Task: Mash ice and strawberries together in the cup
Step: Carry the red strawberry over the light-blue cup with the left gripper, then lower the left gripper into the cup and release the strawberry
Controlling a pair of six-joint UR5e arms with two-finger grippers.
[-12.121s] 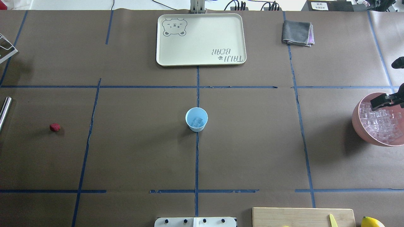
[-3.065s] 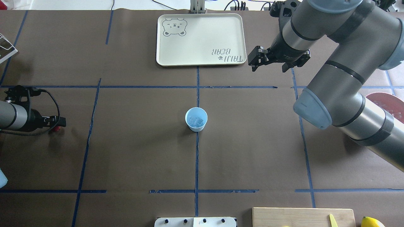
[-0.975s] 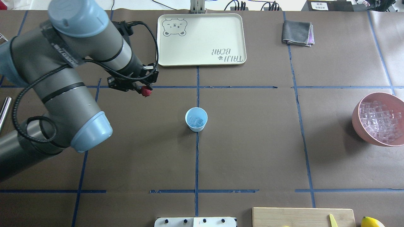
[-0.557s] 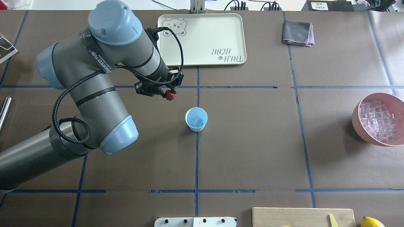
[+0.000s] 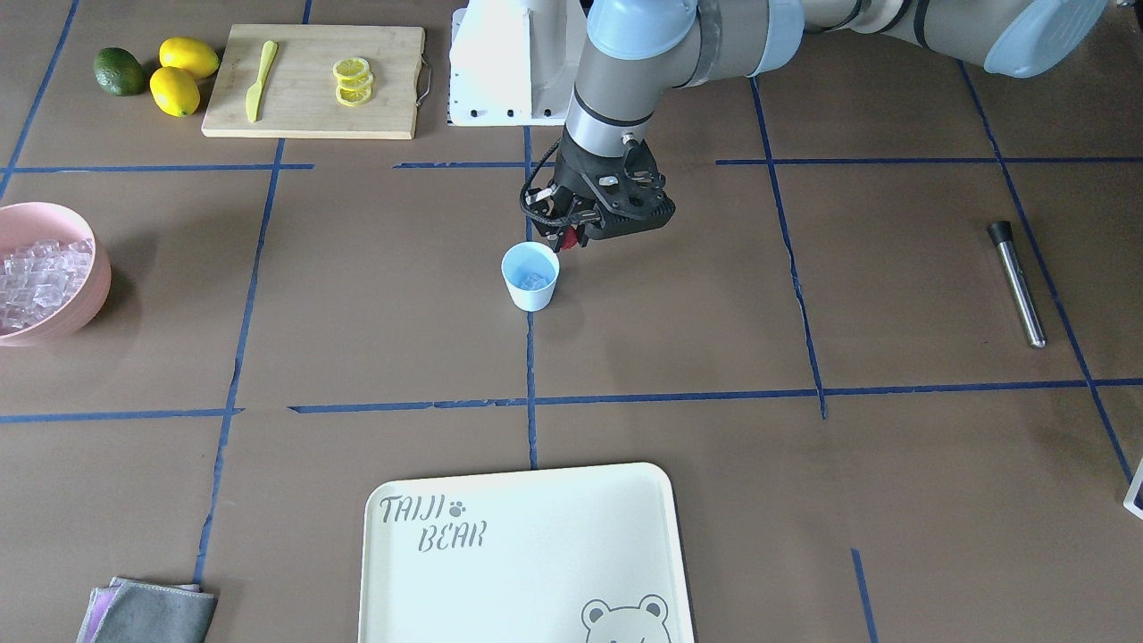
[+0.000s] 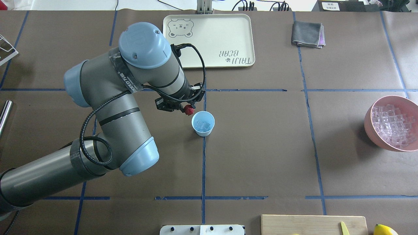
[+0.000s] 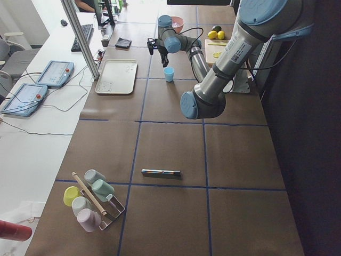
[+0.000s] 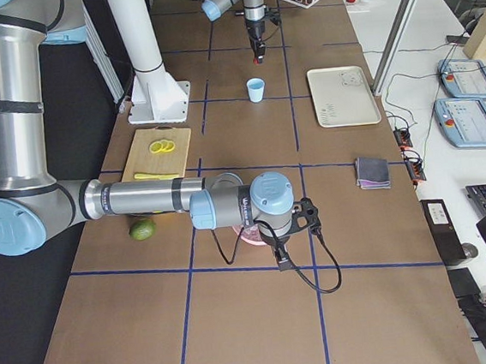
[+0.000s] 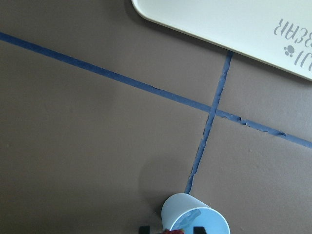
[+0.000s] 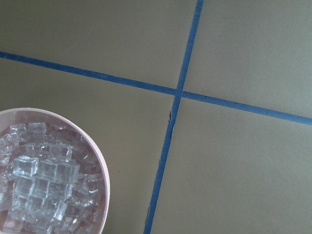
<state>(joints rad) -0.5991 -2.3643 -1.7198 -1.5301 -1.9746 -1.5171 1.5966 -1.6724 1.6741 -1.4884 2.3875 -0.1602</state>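
Now, left gripper (image 6: 186,109): you have it pinched on the strawberry (image 6: 188,110), raised just beside the cup (image 6: 203,123) on its robot's-left side.
Strawberry: not yet over the cup's mouth, which lies a little toward the robot's right of it.
Cup: upright, with ice (image 6: 205,125) in its bottom.
Coming move: likely a small shift rightward over the cup, then release.
Right gripper (image 8: 280,249): well right of the cup, just past the pink bowl (image 6: 375,137). You cannot tell whether its fingers are parted.
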